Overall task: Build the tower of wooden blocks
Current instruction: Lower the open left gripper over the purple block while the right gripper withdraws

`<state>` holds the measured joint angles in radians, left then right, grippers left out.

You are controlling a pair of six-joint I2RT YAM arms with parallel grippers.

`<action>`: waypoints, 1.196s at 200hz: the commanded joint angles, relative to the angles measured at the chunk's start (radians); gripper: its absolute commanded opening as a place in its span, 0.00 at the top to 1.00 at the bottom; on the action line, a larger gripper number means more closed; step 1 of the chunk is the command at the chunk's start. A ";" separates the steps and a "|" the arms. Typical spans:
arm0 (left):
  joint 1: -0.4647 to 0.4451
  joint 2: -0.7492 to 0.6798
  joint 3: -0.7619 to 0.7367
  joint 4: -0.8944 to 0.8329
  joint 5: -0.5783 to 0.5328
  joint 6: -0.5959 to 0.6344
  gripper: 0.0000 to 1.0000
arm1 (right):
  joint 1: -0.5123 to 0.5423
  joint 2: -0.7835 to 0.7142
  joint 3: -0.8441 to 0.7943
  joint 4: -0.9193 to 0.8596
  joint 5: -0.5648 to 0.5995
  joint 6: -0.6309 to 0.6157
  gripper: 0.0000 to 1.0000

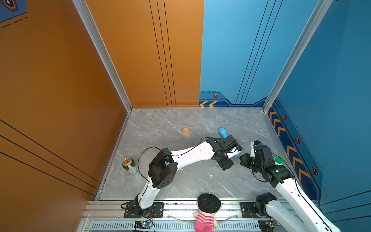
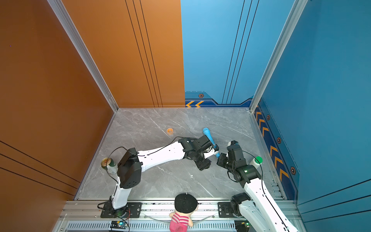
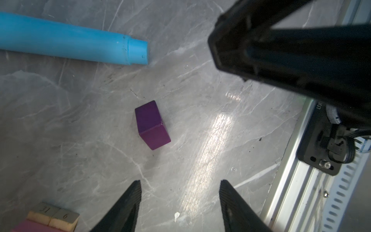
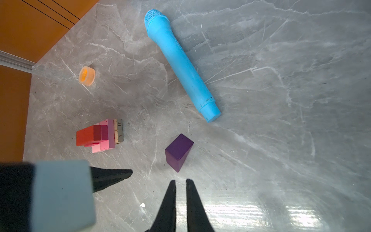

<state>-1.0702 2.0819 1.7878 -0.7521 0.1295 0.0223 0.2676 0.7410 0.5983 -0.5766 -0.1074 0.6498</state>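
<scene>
Bare marble (image 4: 281,140) all round purple piece (image 4: 178,151), nothing touching it. Tube (image 4: 180,64) lies near on one side, stack (image 4: 100,134) near on the other; clear gaps to both. My left pincer (image 3: 179,182) crowds the stack side, just beside my right pincer (image 4: 180,181). Tape ring (image 4: 86,76) well apart beyond stack. Wide free floor on the far side of tube.

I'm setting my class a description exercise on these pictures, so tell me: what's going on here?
A block tower is being built by two grippers. The part-built stack stands on the table, and the purple block lies apart from it, held by neither gripper. The left gripper is open near that block. The right gripper is shut and empty close by.
</scene>
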 commanded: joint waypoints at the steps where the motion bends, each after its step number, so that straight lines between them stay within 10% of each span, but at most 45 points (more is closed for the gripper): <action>1: -0.013 0.033 0.045 -0.047 -0.047 0.010 0.36 | -0.024 -0.026 0.010 -0.017 -0.025 -0.023 0.85; 239: -0.009 0.211 0.184 -0.045 -0.129 -0.104 0.50 | -0.230 -0.134 -0.001 -0.055 -0.104 -0.045 0.89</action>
<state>-1.0756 2.2730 1.9362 -0.7788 0.0334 -0.0650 0.0544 0.6201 0.5995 -0.5976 -0.1852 0.6243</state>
